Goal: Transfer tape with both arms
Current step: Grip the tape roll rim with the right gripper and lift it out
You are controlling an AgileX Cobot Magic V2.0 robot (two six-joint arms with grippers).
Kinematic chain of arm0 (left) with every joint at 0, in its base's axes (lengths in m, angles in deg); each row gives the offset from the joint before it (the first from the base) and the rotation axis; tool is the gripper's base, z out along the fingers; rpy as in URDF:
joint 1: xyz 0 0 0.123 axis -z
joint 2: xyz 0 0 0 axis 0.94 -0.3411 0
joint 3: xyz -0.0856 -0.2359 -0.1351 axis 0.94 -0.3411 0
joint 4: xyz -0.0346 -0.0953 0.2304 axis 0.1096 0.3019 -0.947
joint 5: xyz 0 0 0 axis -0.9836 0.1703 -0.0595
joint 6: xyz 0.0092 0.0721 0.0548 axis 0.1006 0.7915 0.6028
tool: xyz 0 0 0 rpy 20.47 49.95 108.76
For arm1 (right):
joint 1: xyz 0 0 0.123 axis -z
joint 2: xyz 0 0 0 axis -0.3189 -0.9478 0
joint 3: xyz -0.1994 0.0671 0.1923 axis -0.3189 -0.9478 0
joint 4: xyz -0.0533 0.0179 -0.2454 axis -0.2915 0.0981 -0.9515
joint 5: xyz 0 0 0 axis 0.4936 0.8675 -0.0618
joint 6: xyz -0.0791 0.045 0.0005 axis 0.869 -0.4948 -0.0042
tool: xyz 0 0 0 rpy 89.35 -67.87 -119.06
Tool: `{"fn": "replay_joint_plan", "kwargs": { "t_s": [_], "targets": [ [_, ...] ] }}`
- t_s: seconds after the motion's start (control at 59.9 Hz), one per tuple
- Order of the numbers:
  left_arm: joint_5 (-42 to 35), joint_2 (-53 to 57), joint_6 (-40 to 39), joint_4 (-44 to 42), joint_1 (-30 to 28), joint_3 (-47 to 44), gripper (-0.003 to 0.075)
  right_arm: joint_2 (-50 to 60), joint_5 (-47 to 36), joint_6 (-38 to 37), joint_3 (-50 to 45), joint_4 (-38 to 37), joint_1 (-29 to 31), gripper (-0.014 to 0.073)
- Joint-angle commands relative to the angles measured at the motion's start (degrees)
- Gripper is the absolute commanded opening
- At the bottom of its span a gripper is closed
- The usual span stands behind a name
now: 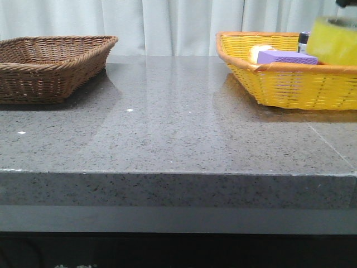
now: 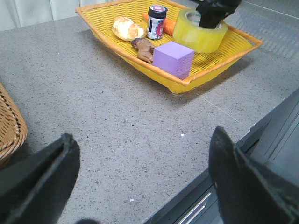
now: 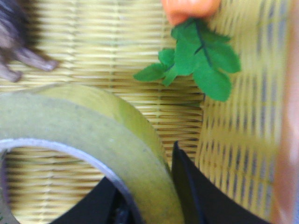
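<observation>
The yellow tape roll [image 1: 333, 40] is at the far right end of the yellow basket [image 1: 290, 84] and reaches above its rim; it looks blurred. My right gripper [image 3: 145, 172] is shut on the roll's wall [image 3: 117, 140], with one finger inside the ring and one outside. In the left wrist view, the right gripper [image 2: 212, 13] stands on top of the tilted tape [image 2: 200, 33]. My left gripper [image 2: 143, 135] is open and empty, well above the grey table near its front edge. It is far from the basket.
The yellow basket [image 2: 140, 58] also holds a purple sponge [image 2: 173, 59], a dark-lidded jar [image 2: 156, 22], a bread roll [image 2: 126, 28], a carrot [image 3: 191, 9] with green leaves, and a brown item [image 2: 144, 47]. A brown wicker basket [image 1: 50, 67] stands at the back left.
</observation>
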Motion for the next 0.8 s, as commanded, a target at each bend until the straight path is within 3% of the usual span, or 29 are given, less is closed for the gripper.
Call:
{"fn": "replay_joint_plan", "kwargs": {
  "t_s": [0.0, 0.267, 0.584, 0.785],
  "targets": [
    [-4.49, -0.08, -0.14, 0.68, 0.53, 1.89, 0.0564, 5.95, -1.71, 0.6, 2.13, 1.24, -0.05, 0.0184],
    [-4.49, -0.08, -0.14, 0.68, 0.53, 1.89, 0.0564, 11.48, -2.38, 0.93, 2.13, 3.07, -4.96, 0.0184],
    [-4.49, -0.08, -0.14, 0.68, 0.53, 1.89, 0.0564, 10.84, -7.59, 2.54, 2.86, 3.07, -23.12, 0.0184],
    [-4.49, -0.08, -0.14, 0.68, 0.53, 1.89, 0.0564, 4.37, -6.65, 3.08, 8.25, 2.69, -32.73, 0.0184]
  ]
}}
